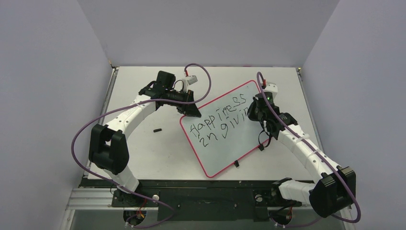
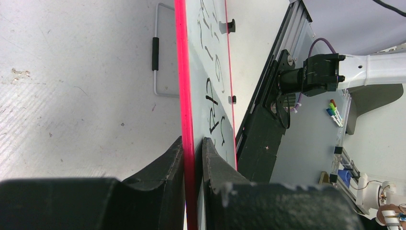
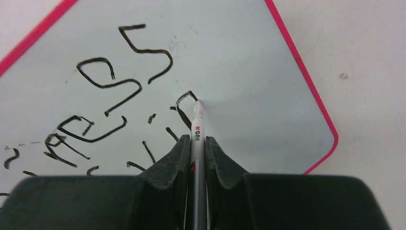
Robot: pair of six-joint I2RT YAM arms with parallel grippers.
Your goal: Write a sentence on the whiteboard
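Whiteboard is held skewed over the table, centre-right: white, rounded corners, thin red rim, two black tabs on its near-right edge. The sentence runs in two slanted black lines, "happiness / in givin" (last letter half hidden). Left gripper pinches the board's rim; right gripper grips a marker, tip touching the board

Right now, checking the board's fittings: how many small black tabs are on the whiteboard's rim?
2, both on the whiteboard's near-right edge: one tab beside the right arm, the other nearer the near corner. The arm hides that edge's far end, possibly another.
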